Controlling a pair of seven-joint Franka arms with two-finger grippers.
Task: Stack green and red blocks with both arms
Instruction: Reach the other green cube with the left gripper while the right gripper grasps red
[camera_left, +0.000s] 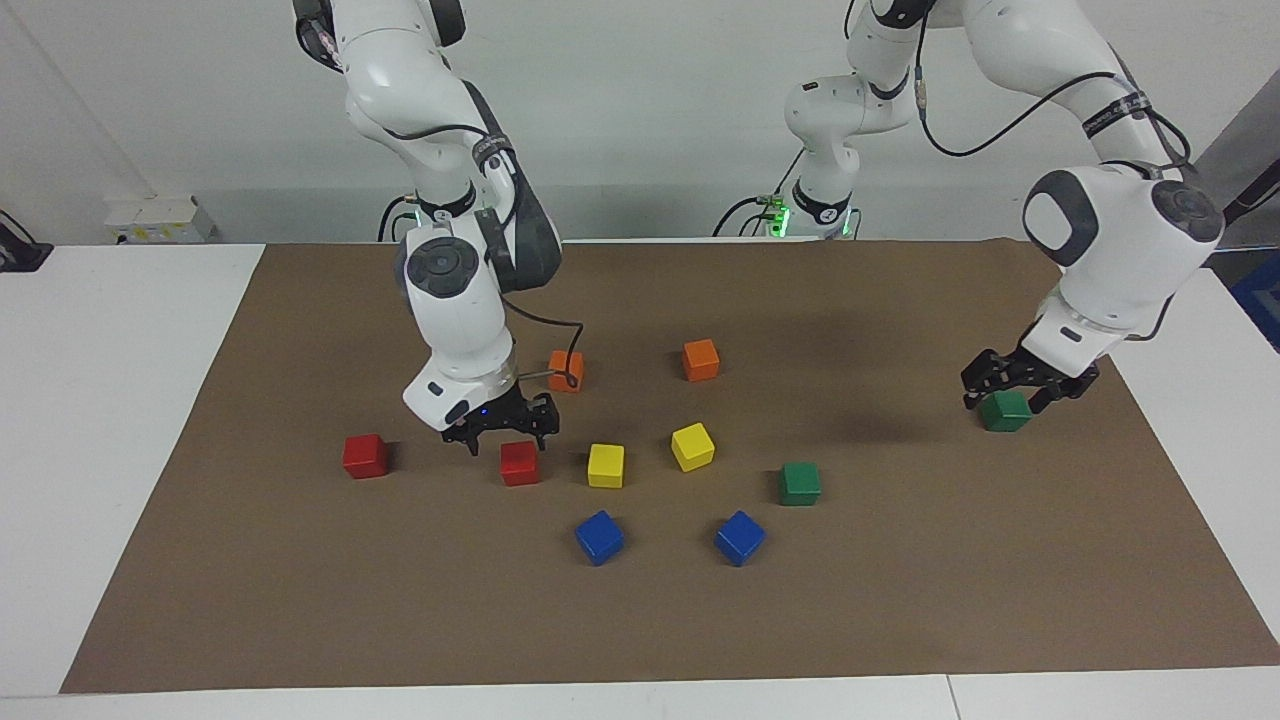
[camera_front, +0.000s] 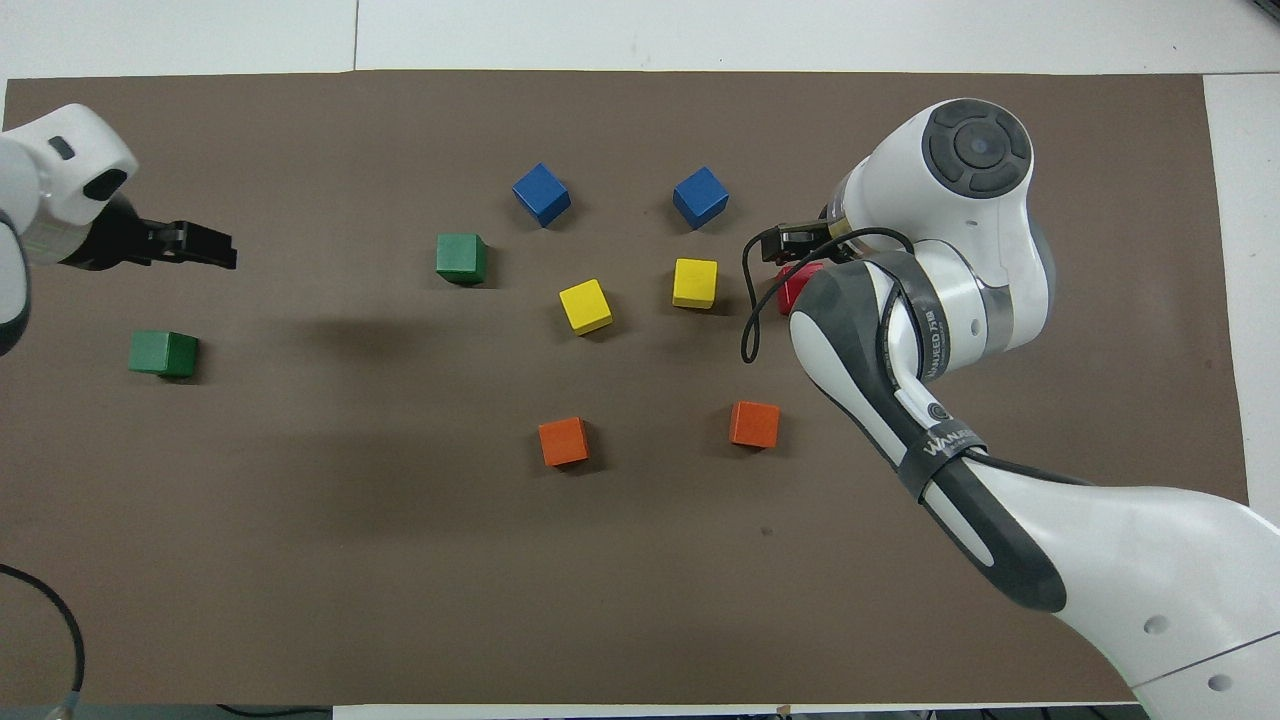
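Observation:
Two red blocks lie toward the right arm's end of the table. My right gripper (camera_left: 505, 428) is open and hangs just above one red block (camera_left: 519, 463), which peeks out beside the arm in the overhead view (camera_front: 793, 290). The other red block (camera_left: 365, 456) lies beside it, hidden under the arm in the overhead view. My left gripper (camera_left: 1018, 392) (camera_front: 205, 247) is open and high up near a green block (camera_left: 1005, 411) (camera_front: 163, 353) at the left arm's end. The second green block (camera_left: 799, 483) (camera_front: 461, 257) lies apart, toward the middle.
Two orange cubes (camera_left: 566, 370) (camera_left: 701, 359) lie nearer the robots. Two yellow cubes (camera_left: 605, 465) (camera_left: 692, 446) sit mid-table, and two blue cubes (camera_left: 599, 537) (camera_left: 739, 537) farther out. All rest on a brown mat (camera_left: 900, 600) on a white table.

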